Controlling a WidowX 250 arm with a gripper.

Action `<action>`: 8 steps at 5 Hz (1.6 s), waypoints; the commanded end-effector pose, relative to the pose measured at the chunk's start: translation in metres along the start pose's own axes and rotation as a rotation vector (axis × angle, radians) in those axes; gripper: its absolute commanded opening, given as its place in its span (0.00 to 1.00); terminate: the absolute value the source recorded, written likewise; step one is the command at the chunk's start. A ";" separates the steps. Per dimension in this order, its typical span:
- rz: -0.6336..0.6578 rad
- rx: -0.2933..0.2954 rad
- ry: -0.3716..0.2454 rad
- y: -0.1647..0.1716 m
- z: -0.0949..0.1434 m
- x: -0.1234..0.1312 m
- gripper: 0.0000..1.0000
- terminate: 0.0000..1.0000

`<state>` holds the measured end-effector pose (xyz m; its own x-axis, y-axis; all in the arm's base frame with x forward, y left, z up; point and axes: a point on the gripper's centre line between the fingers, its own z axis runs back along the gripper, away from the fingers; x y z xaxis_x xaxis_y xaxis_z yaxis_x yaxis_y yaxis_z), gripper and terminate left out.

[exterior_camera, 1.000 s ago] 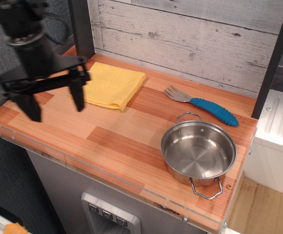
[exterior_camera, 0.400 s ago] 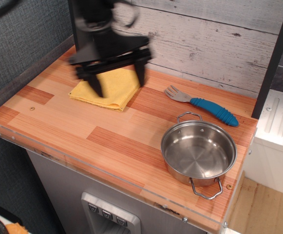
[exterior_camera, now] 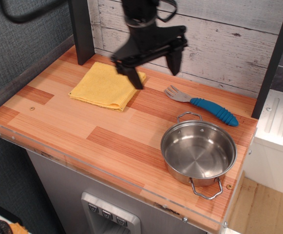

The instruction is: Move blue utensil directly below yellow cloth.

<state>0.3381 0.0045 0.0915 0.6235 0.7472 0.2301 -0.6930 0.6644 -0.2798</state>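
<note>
The blue utensil (exterior_camera: 207, 106) is a small fork with a silver tined head and a ribbed blue handle. It lies on the wooden counter at the back right, just behind the steel pot. The yellow cloth (exterior_camera: 106, 86) lies folded flat at the back left. My gripper (exterior_camera: 154, 71) hangs open and empty above the counter between the cloth and the fork, its two dark fingers (exterior_camera: 135, 78) spread wide. It touches neither.
A steel pot (exterior_camera: 198, 151) with two wire handles stands at the front right. A grey plank wall (exterior_camera: 199, 34) backs the counter. Dark posts (exterior_camera: 80, 29) stand at the back left and right. The counter's front edge (exterior_camera: 107, 180) has a clear lip.
My gripper has swept from the front left of the counter, over the cloth, to the back middle near the fork. The fork, cloth and pot have not moved.
</note>
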 end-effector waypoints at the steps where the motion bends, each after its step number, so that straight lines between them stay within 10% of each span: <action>1: 0.034 0.001 0.053 -0.046 -0.034 0.005 1.00 0.00; 8: 0.013 0.186 0.184 -0.072 -0.086 -0.011 1.00 0.00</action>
<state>0.4085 -0.0507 0.0175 0.6472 0.7617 0.0301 -0.7582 0.6474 -0.0776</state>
